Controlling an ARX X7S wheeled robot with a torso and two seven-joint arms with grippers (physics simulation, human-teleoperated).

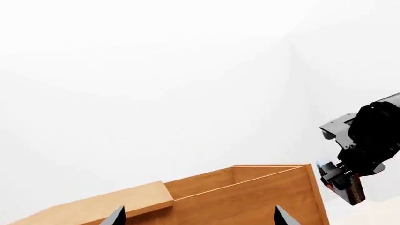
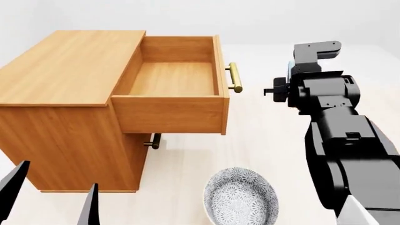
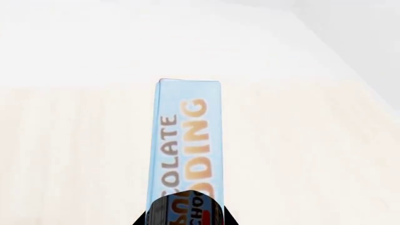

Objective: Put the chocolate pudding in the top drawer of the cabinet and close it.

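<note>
The cabinet [image 2: 69, 70] stands at the left of the head view with its top drawer [image 2: 172, 77] pulled fully out and nothing inside; its brass handle [image 2: 234, 77] faces right. To the right of that handle, my right gripper [image 2: 289, 75] is shut on the chocolate pudding [image 3: 184, 140], held on edge above the floor, light blue lettered edge towards the wrist camera. The left wrist view shows the same box [image 1: 356, 188] beside the drawer's wall [image 1: 250, 194]. My left gripper [image 2: 53, 199] is open and empty, low by the cabinet's near corner.
A patterned grey-and-white bowl [image 2: 242, 199] sits on the pale floor in front of the cabinet. A lower drawer's handle [image 2: 155, 140] pokes out beneath the open drawer. My right arm [image 2: 344, 150] fills the right side.
</note>
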